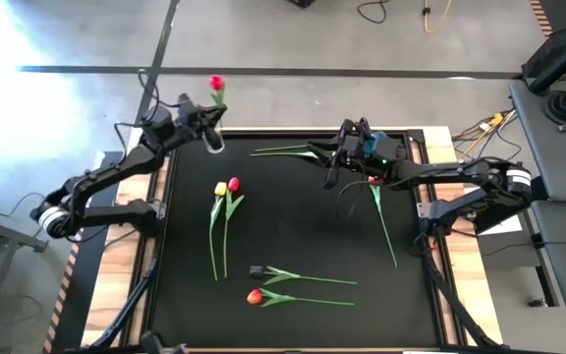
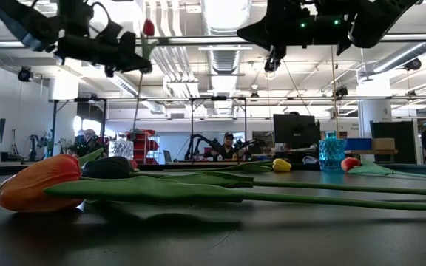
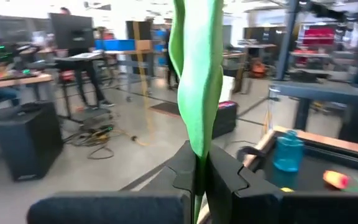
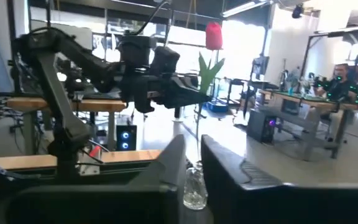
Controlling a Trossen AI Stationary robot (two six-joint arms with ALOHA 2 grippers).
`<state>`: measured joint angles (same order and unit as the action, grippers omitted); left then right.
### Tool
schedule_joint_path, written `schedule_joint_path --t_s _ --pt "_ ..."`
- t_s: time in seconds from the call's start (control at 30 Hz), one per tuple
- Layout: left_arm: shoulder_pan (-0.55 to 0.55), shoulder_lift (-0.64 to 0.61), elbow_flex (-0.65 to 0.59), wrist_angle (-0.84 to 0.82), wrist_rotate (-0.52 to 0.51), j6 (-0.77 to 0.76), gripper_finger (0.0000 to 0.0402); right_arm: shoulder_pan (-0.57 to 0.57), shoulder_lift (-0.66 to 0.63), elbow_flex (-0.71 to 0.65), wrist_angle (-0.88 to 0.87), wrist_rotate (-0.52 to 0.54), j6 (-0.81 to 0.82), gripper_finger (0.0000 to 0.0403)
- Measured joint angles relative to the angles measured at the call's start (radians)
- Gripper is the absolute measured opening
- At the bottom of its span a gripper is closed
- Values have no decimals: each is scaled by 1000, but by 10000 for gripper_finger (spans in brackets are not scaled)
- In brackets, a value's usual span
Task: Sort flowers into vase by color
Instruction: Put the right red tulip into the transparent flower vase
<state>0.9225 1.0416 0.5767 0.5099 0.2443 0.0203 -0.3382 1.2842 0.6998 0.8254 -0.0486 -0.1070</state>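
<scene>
So the left gripper (image 1: 211, 116) has its jaws pinching the stem of a red tulip (image 1: 216, 84), holding it upright right over the clear glass vase (image 1: 214, 143) at the far left edge of the black surface (image 1: 293, 226). Stem tip looks like it's at or in the vase mouth, hard to say how deep.

The right gripper (image 1: 334, 175) hangs above the middle-right of the mat with a stem (image 1: 385, 224) running down under it; can't tell from the views if its jaws are actually shut on it.

Rest of the flowers are flat on the mat: a yellow tulip (image 1: 220, 189) and a second red tulip (image 1: 233, 184) side by side mid-left, an orange tulip (image 1: 254, 296) and a near-black tulip (image 1: 256, 270) near the front.

My take: keep the stem vertical, lower straight down, and only let go once it's well inside, since that vase is light and sits near the mat's rim, so a sideways nudge could tip it off. Plenty of open room in the middle; the two arms are well apart.
</scene>
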Motion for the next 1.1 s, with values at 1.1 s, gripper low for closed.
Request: schedule_joint_path --t_s 1.1 --pt "93 63 -37 14 -100 37 0 0 6 0 1 24 2 13"
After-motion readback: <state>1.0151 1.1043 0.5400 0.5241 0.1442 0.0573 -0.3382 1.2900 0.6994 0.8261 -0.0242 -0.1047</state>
